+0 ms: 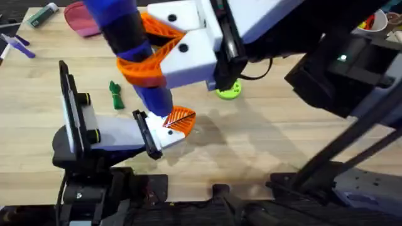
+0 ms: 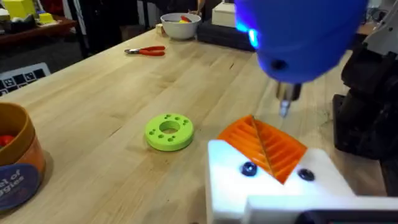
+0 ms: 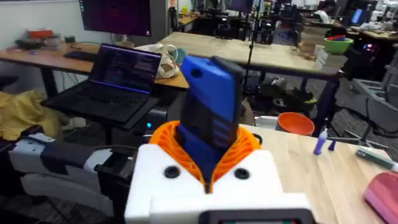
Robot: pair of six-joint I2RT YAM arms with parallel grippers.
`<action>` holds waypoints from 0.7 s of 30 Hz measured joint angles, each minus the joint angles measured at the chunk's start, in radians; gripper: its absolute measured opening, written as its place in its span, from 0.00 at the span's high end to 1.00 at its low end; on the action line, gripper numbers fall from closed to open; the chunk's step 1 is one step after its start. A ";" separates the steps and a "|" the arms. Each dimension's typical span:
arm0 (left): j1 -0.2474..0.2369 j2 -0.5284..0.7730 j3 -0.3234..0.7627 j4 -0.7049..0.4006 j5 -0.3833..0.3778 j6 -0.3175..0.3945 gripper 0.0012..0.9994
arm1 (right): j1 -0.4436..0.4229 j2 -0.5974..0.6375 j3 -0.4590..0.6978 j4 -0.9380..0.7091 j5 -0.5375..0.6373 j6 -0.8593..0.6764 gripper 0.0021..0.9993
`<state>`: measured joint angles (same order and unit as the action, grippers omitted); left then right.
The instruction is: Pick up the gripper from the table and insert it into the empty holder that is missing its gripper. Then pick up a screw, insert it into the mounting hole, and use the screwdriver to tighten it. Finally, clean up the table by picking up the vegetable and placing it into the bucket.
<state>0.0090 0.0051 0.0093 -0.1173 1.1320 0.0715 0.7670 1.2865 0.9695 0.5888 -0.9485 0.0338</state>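
Note:
My right gripper (image 1: 141, 47) reaches across the table and is shut on the blue screwdriver (image 1: 152, 94), its orange pads wrapped round the body (image 3: 208, 106). The screwdriver points down, and its metal bit (image 2: 285, 104) hangs just over the orange ribbed gripper (image 2: 267, 146). That wedge sits in the white holder (image 2: 273, 183), which shows two dark screw heads. This block is at the tip of my left gripper (image 1: 178, 123), which lies low over the table and looks shut. The dark green vegetable (image 1: 116, 95) lies on the table to the left. The brown-orange bucket (image 2: 15, 162) stands to the left of the green disc in my left wrist view.
A bright green disc (image 1: 229, 91) with holes lies right of the screwdriver tip. Red-handled pliers (image 2: 146, 51) and a white bowl (image 2: 180, 25) sit at the far right of the table. A pink object (image 1: 81, 19), a green marker (image 1: 41, 16) and a purple pen (image 1: 19, 45) lie at the back left.

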 joint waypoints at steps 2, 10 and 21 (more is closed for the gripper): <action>0.000 0.000 0.000 0.000 0.000 0.000 0.99 | 0.006 0.009 0.000 0.006 0.000 -0.001 0.98; 0.000 0.000 0.000 0.000 0.000 0.000 0.99 | 0.007 0.053 0.000 0.018 -0.003 -0.005 0.98; 0.000 0.000 0.000 0.000 0.000 0.000 0.99 | 0.011 0.053 0.000 0.039 -0.003 -0.006 0.98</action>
<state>0.0090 0.0051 0.0093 -0.1173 1.1320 0.0717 0.7780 1.3399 0.9695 0.6283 -0.9514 0.0282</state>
